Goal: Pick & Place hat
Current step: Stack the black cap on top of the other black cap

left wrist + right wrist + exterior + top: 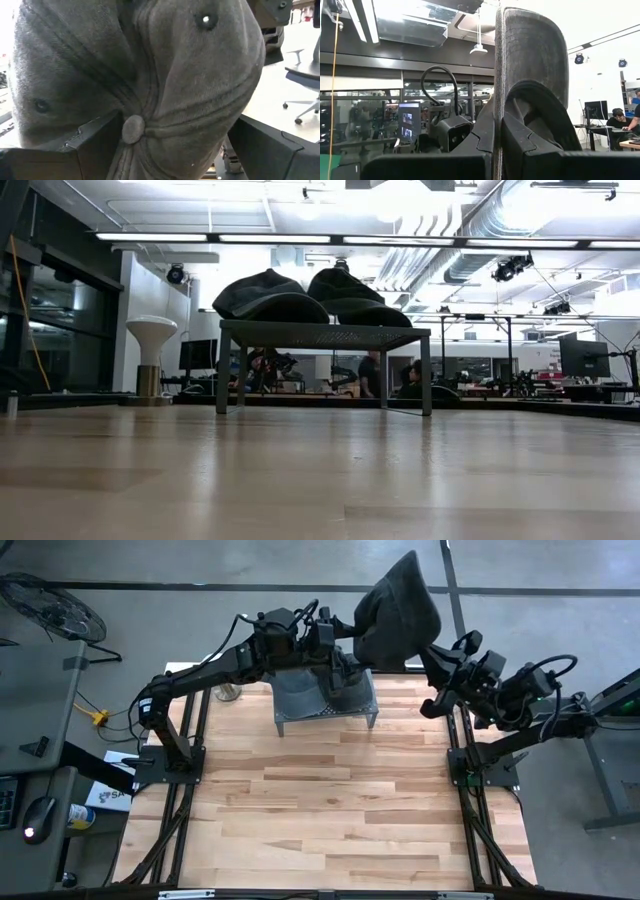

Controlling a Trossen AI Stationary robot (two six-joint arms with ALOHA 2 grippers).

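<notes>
My right gripper pinches one dark grey cloth hat (398, 605) at the brim, left gripper (330, 635) open at its crown, standing tall above the metal rack (327, 712).

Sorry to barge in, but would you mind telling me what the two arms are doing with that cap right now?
The right arm is holding one dark grey cap up in the air at the far edge of the table. The right gripper is shut on its brim, and the left gripper is at its crown, fingers on either side of the top button. Below them a small metal stand holds more hats. The lifted cap has not been set down anywhere yet.
</notes>
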